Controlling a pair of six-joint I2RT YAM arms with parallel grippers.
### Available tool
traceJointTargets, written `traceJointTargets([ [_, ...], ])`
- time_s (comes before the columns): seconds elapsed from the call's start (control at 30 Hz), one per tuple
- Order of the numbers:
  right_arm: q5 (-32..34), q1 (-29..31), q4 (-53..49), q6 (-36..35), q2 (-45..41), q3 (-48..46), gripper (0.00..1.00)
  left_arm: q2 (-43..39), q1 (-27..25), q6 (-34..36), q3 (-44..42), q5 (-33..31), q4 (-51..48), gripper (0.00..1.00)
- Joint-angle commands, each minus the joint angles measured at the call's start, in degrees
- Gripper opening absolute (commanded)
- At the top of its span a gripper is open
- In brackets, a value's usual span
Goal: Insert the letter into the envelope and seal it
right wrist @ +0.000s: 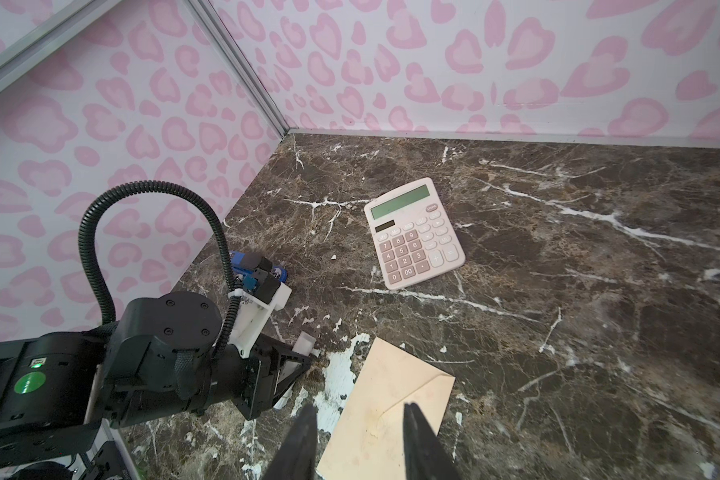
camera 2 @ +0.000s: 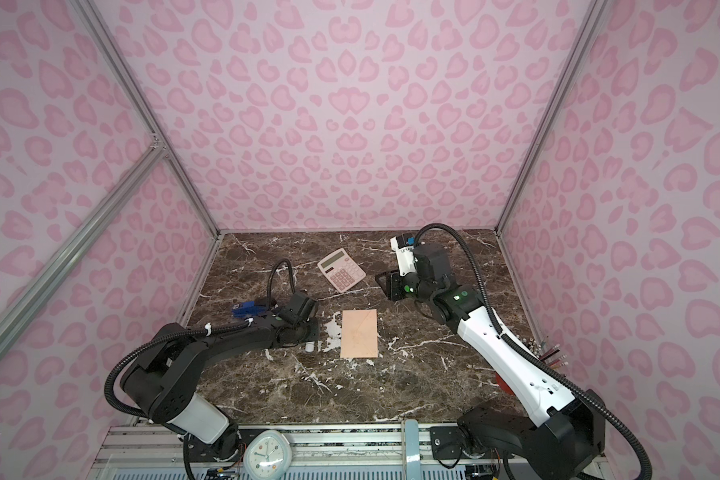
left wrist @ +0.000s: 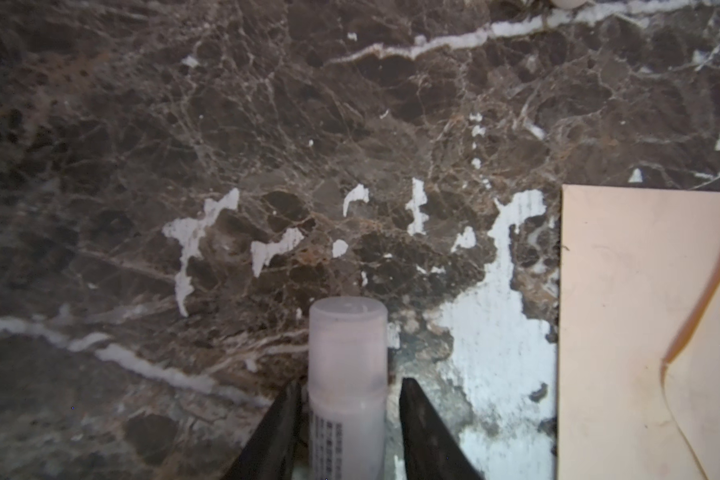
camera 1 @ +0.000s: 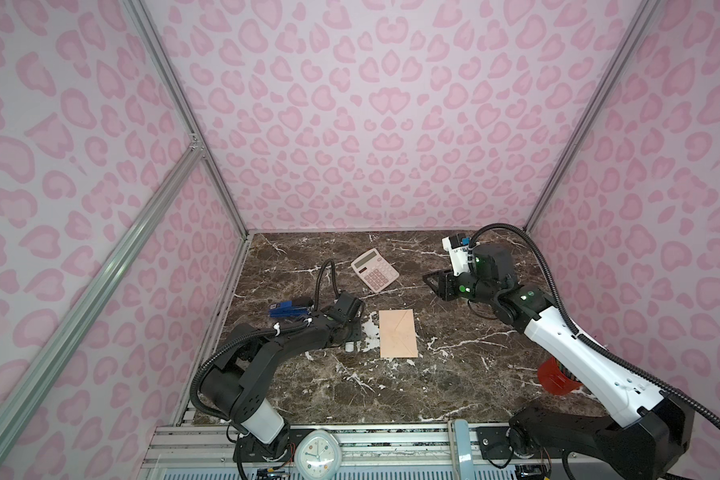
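Note:
The peach-beige envelope (camera 1: 398, 333) (camera 2: 359, 333) lies flat in the middle of the marble table, its pointed flap folded down onto it (left wrist: 624, 332) (right wrist: 391, 407). The letter is out of view. My left gripper (left wrist: 352, 381) (camera 1: 348, 338) is low over the table just left of the envelope. A whitish glue stick (left wrist: 348, 374) (camera 1: 350, 345) lies between its fingers; one finger touches it and the other stands off with a gap, so the jaws are open. My right gripper (right wrist: 358, 409) (camera 1: 431, 282) hangs open and empty above the table, right of the calculator.
A pink-keyed calculator (camera 1: 375, 270) (right wrist: 416, 232) lies behind the envelope. White patches (camera 1: 368, 332) mark the table between my left gripper and the envelope. A clock (camera 1: 319, 457) sits on the front rail. A red object (camera 1: 553, 376) shows under my right arm.

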Motion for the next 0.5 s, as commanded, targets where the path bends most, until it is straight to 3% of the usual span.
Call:
traceJointTargets([
  [0.0,0.6,0.1,0.5,-0.6,0.3,0.4,0.37,-0.9,0.0,0.9,0.3,0.4,0.2,0.47],
  [0.3,2.3,-0.3,0.9,-2.5,0.5,0.3,0.39,-10.0,0.0,3.7,2.6,0.4,0.2,0.74],
  [0.47,8.1,-1.4,4.3,-4.8,0.0,-3.0,0.41,-17.2,0.0,7.5,5.2,-5.2,-0.1,0.87],
])
